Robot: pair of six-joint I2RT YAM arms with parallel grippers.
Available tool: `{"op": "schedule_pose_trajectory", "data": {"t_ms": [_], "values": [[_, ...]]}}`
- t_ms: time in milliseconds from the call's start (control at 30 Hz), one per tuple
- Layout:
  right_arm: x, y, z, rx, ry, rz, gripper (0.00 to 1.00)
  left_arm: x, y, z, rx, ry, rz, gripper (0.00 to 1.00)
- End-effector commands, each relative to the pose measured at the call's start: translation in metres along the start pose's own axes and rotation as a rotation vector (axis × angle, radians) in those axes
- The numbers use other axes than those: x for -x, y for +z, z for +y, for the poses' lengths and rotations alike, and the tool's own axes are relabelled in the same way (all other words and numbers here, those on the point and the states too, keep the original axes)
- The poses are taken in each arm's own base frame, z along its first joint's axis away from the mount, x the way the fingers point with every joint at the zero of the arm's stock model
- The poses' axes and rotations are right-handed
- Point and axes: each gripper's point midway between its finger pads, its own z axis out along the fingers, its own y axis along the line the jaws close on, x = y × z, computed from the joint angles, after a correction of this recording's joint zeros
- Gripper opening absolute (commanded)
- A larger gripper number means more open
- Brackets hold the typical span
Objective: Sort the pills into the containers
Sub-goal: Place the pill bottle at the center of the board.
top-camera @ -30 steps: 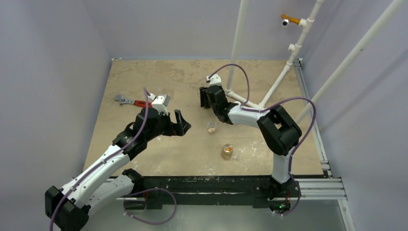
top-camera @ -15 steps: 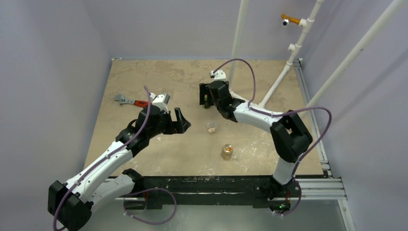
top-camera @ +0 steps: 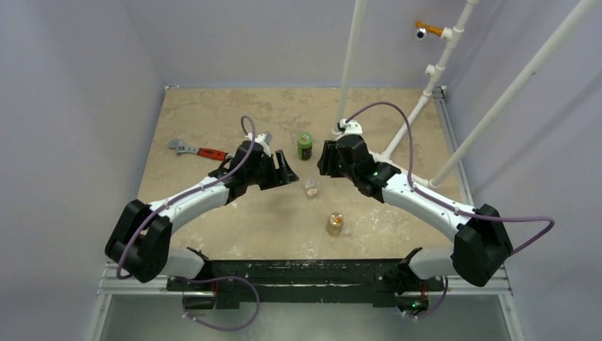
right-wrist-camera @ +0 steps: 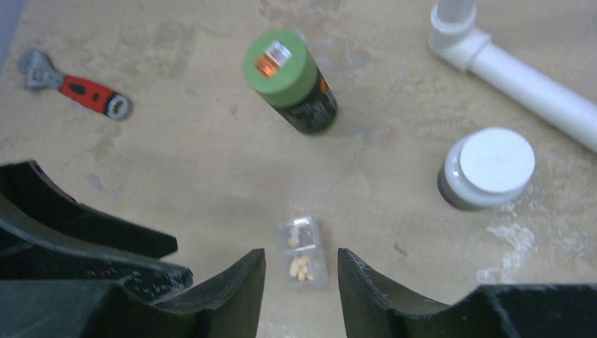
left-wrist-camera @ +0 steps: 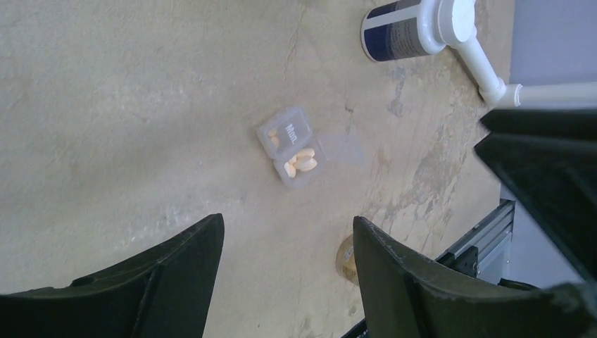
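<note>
**A:** Where is the case?

**B:** The clear case (top-camera: 310,187) lies flat on the table (top-camera: 213,114), around the middle, between the heads of the two arms; a green-capped bottle (top-camera: 304,145) stands just beyond it; a tan-orange bottle (top-camera: 335,224) stands on its near side, toward the bases.

**A:** And the pills?

**B:** The pills (left-wrist-camera: 301,163) sit inside the case; a small heap of pale ones fills one compartment, whose lid lies flipped open; a couple more show through the shut lid beside it.

**A:** The left gripper?

**B:** The left gripper (top-camera: 287,169) hangs above the table just left of the case; its jaws are spread wide, with nothing between them.

**A:** The right one?

**B:** The right gripper (top-camera: 325,158) hangs just right of the case; its fingers stand apart and grip nothing; the case shows on the table through the gap. A white-capped bottle (right-wrist-camera: 486,169) stands near the white pipe (right-wrist-camera: 521,77); a wrench (top-camera: 197,150) lies well apart, at the left.
</note>
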Motion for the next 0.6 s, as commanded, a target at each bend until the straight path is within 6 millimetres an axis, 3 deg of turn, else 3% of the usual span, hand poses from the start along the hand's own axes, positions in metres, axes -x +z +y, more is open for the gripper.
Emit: {"op": "schedule_pose_trajectory", "data": {"t_ms": [0, 200, 567], "values": [[-0.04, -0.004, -0.018, -0.014, 0.045, 0.116, 0.38, 0.033, 0.021, -0.037, -0.127, -0.025, -0.058, 0.65], [-0.055, 0.005, -0.031, 0.014, 0.106, 0.162, 0.25, 0.034, 0.052, -0.026, -0.079, -0.035, -0.023, 0.6], [-0.078, 0.02, -0.03, 0.055, 0.126, 0.232, 0.2, 0.016, 0.084, -0.01, -0.018, -0.043, 0.046, 0.52]]}}
